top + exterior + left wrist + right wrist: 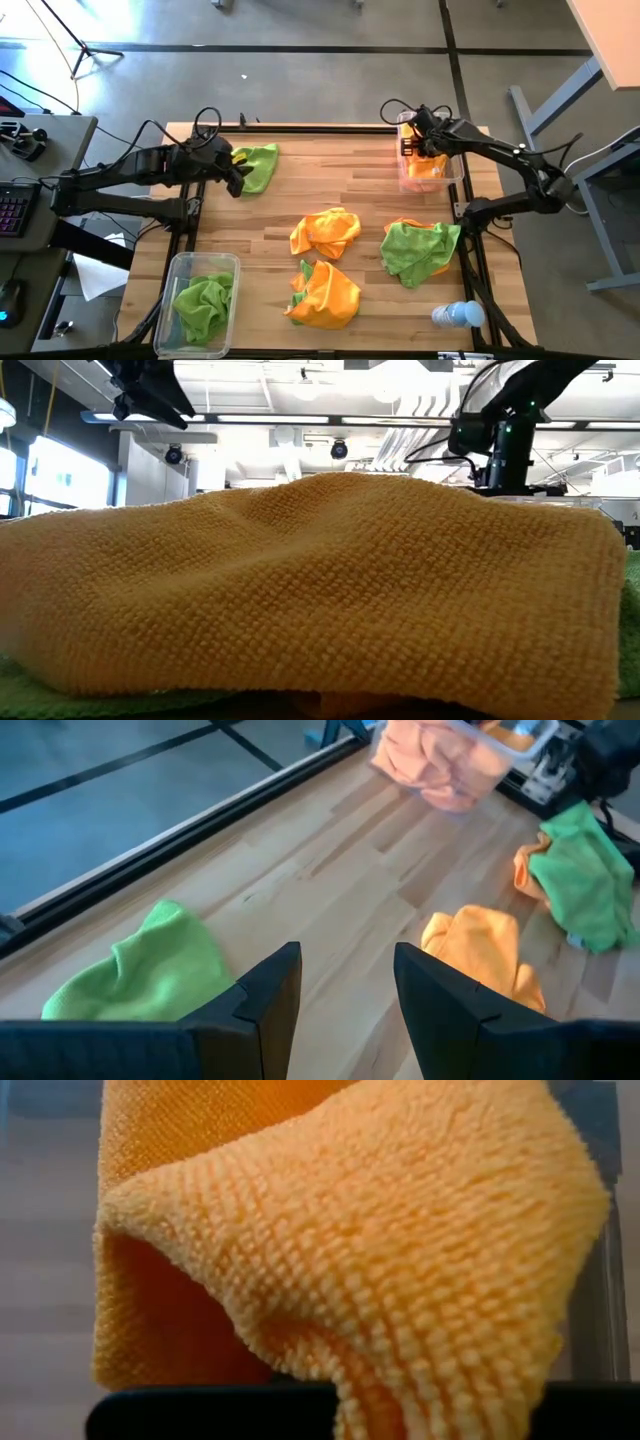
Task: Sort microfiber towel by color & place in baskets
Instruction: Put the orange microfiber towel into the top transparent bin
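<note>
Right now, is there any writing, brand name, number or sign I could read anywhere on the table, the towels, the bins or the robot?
None can be read.
Orange towels: plain cloth, no tag showing.
Green towels: plain as well.
Clear baskets: no label visible.
Bottle with a blue cap: too small to tell.
Keyboard beside the table: its keys are too small to read.
</note>
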